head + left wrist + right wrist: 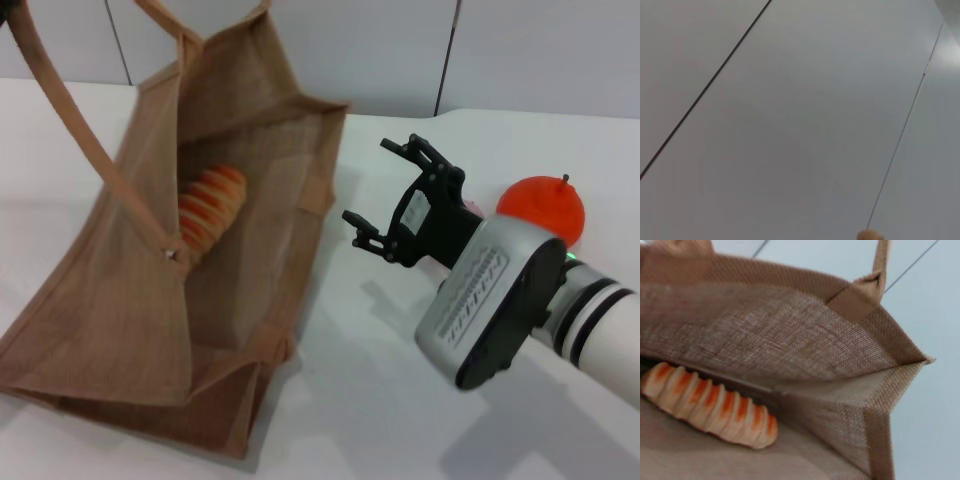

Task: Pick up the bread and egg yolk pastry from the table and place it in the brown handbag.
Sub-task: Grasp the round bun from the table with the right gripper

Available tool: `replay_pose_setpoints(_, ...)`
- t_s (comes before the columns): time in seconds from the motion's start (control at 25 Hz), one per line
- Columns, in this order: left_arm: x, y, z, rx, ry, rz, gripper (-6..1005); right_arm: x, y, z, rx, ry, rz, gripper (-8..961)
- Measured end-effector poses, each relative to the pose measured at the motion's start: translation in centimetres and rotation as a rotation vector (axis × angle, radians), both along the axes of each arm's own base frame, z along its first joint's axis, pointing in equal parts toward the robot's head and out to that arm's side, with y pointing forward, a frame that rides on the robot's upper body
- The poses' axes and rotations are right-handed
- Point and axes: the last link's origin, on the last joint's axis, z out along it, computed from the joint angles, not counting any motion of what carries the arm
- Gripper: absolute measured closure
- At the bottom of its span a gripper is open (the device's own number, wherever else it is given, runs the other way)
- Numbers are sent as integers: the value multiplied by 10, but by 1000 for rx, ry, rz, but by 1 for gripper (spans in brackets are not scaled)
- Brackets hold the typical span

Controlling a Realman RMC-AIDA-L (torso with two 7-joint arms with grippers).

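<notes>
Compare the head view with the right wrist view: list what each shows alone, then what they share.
Only the head view shows the right tool, open and empty beside the bag's mouth, an orange fruit behind its arm, and the white table. Only the right wrist view shows close-up the bag's inner corner seam. Both show the brown handbag with the bread inside.
</notes>
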Motion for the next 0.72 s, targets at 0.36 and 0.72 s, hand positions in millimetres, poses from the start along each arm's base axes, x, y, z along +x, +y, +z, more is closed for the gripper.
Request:
replay_pose_setpoints(0.36, -1, 1, 0, -3, 5, 7, 878, 4, 16, 48, -156, 115, -223, 55)
replay_pose_setpoints(0.72, -1, 3, -5, -9, 13, 21, 878, 38, 19, 117, -430, 157, -489, 55)
